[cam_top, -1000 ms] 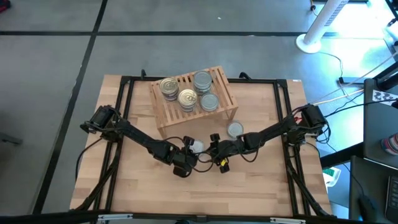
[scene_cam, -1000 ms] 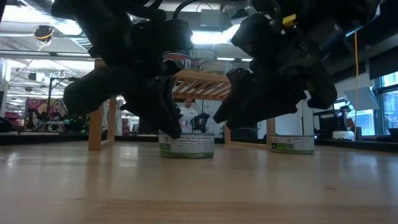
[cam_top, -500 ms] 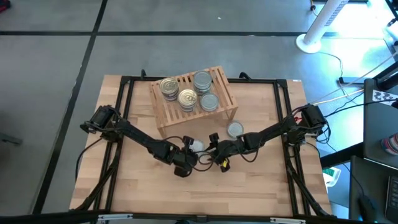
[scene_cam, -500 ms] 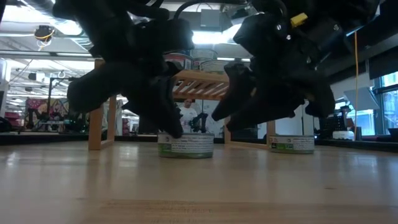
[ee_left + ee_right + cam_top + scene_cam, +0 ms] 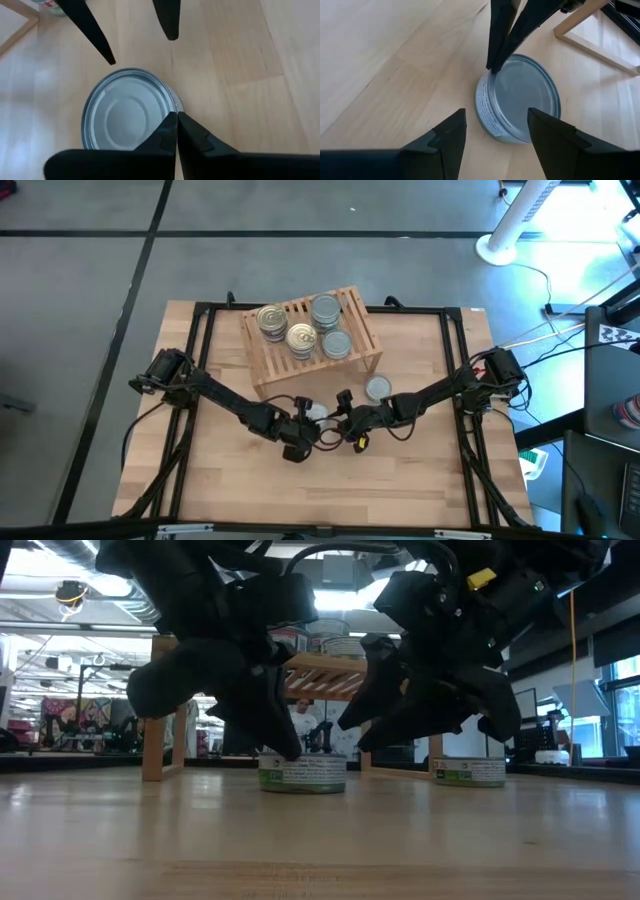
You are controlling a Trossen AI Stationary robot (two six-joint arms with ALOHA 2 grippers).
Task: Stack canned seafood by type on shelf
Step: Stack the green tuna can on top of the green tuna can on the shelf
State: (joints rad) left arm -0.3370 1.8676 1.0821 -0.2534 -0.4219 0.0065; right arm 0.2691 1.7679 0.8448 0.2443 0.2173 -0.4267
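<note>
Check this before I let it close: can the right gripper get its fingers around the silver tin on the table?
Probably not yet. The right gripper is open beside the tin, but the shut left gripper rests at the tin's rim, in the way.

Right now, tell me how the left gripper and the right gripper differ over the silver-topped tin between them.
The left gripper has its fingers pressed shut together, tips at the rim of the silver-topped tin; the right gripper stands open, its fingers spread less wide than the tin. The left gripper comes in from the left side of the table, the right gripper from the opposite side. Neither holds the tin; both are dark and hang low over it.
</note>
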